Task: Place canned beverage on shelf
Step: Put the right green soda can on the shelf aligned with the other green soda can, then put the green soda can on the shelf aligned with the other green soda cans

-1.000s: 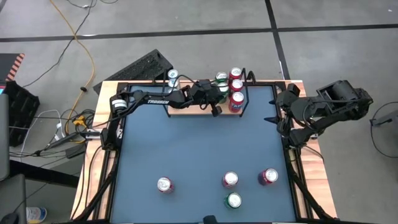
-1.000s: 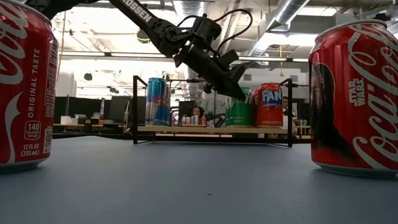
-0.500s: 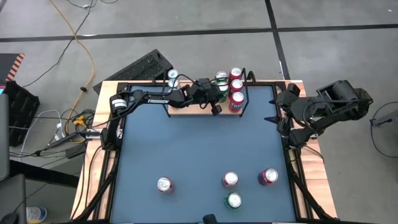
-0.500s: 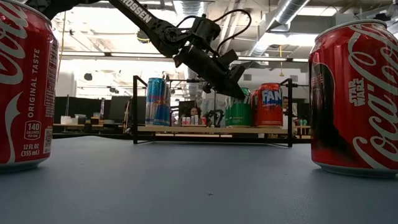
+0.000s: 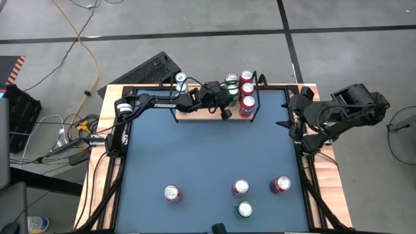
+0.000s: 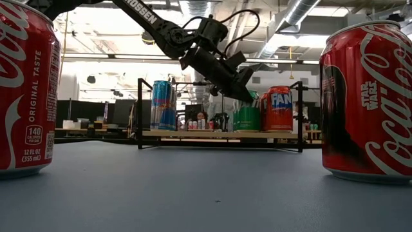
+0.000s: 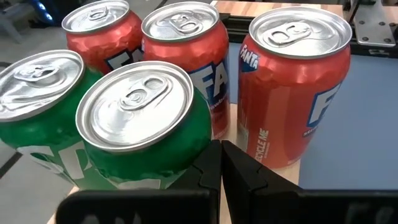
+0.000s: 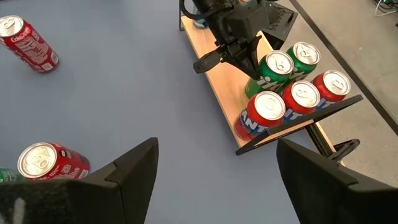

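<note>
Left gripper (image 7: 221, 163): fingers clenched, nothing grasped, beside the green can (image 7: 140, 124) on the shelf (image 5: 201, 110). Remaining red cans (image 5: 240, 188) on the table (image 5: 208, 149) are judged rigid, smooth, slippery; side grasp advised. Right gripper (image 8: 214, 168) released.

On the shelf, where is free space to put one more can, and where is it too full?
The shelf is bare between the blue can at its left end and the green cans. The shut left gripper hovers there beside the green cans. The right end is packed with green and red cans.
</note>
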{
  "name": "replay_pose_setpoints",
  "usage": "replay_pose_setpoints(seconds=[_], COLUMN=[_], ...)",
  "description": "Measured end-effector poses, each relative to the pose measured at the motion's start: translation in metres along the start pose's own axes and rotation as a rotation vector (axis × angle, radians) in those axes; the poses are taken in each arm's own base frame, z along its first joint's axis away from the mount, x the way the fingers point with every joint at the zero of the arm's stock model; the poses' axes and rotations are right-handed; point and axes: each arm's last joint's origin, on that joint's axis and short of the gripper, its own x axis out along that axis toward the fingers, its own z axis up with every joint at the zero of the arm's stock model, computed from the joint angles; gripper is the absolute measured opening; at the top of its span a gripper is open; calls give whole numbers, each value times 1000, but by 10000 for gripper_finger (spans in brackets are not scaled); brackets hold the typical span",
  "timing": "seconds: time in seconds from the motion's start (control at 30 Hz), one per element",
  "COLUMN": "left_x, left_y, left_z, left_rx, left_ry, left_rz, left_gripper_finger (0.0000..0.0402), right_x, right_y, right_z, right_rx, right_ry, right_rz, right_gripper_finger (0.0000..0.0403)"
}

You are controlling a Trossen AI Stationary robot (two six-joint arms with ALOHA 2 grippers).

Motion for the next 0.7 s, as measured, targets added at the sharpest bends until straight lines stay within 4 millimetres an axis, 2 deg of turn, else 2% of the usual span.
replay_pose_setpoints(seconds=[0.2,0.4,0.53,0.7], left_x=[-5,-32,-61,-114], left_y=[-8,-21,-26,-36], left_z=[5,31,59,100], left_rx=[-61,-69,-75,-66], left_ry=[-6,-54,-126,-245], left_rz=[-181,-458,-617,-799], left_gripper_finger=[0,0,9,56], right_x=[0,0,5,23], right_y=[0,0,6,30], right_z=[0,0,2,1], right_rx=[25,24,10,-104], right_ry=[0,2,39,110], right_rz=[0,4,31,71], right_gripper_finger=[311,311,311,311])
